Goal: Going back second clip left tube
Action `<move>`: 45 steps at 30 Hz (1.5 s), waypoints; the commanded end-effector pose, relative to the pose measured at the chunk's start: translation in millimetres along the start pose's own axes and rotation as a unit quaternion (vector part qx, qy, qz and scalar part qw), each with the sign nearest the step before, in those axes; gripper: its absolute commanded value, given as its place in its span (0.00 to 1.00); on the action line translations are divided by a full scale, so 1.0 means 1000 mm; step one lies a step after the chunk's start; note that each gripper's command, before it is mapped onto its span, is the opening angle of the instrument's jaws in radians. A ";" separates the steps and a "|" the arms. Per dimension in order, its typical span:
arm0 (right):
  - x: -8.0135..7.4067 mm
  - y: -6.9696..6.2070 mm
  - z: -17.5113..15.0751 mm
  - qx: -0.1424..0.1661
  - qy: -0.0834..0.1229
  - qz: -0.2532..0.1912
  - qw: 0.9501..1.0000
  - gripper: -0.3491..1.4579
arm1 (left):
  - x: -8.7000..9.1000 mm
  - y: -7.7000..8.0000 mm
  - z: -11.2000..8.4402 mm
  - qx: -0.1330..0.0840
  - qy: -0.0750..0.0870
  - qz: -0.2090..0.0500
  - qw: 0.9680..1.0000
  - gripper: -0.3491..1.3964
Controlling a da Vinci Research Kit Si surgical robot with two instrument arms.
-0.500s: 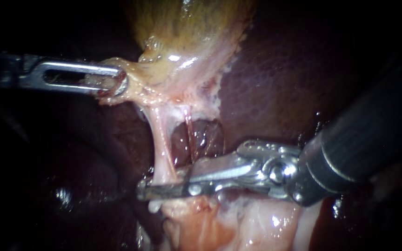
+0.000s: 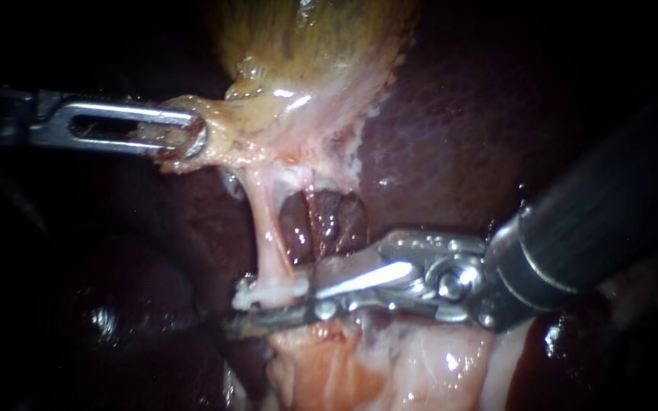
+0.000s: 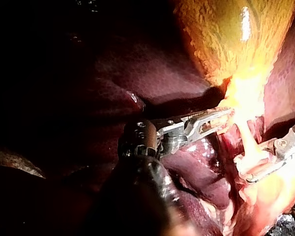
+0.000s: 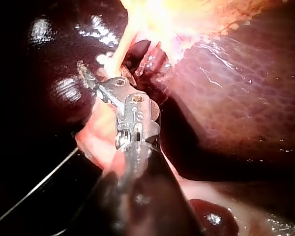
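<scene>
A white clip (image 2: 268, 291) now sits bare across the left tube's (image 2: 268, 228) foot; the right instrument's (image 2: 272, 308) jaws, apart, are still at it. The left instrument's (image 2: 192, 133) jaws clamp the gallbladder's (image 2: 306, 46) edge.

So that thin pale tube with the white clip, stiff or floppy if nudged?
Probably floppy: the tube looks thin and soft, seemingly taut only while the left instrument grips the gallbladder. Likely slippery, since it glistens wet. Perhaps easily torn, being so thin.
</scene>
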 end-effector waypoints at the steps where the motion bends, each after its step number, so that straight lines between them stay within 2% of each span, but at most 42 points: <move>1: -0.0001 0.0004 -0.0001 -0.009 0.003 -0.012 1.000 0.44 | 0.0000 0.0001 0.0000 0.001 0.000 0.000 1.000 0.00; 7: -0.0007 0.0027 -0.0009 -0.049 0.015 -0.052 0.997 0.47 | -0.0003 0.0000 -0.0001 0.001 0.001 -0.002 1.000 0.00; 11: -0.0012 0.0033 -0.0024 -0.054 0.015 -0.078 0.995 0.47 | -0.0004 0.0001 -0.0003 0.001 0.000 -0.002 1.000 0.00; 15: -0.0014 0.0030 -0.0043 -0.053 0.017 -0.098 0.994 0.47 | -0.0004 0.0002 -0.0005 0.001 0.000 -0.002 1.000 0.00; 19: -0.0014 0.0024 -0.0068 -0.046 0.028 -0.119 0.991 0.47 | -0.0005 0.0001 -0.0006 0.001 0.000 -0.002 1.000 0.00; 22: -0.0012 0.0019 -0.0095 -0.048 0.035 -0.144 0.988 0.47 | -0.0005 0.0001 -0.0008 0.001 0.000 -0.002 1.000 0.00; 29: -0.0010 0.0008 -0.0168 -0.059 0.033 -0.190 0.979 0.47 | -0.0006 0.0000 -0.0007 0.001 0.000 -0.001 1.000 0.00; 35: -0.0013 0.0005 -0.0210 -0.068 0.031 -0.216 0.974 0.47 | -0.0007 -0.0002 -0.0005 0.001 0.000 -0.004 1.000 0.00; 45: -0.0020 0.0003 -0.0219 -0.063 0.030 -0.223 0.972 0.47 | -0.0007 -0.0008 0.0009 0.002 0.001 -0.003 1.000 0.00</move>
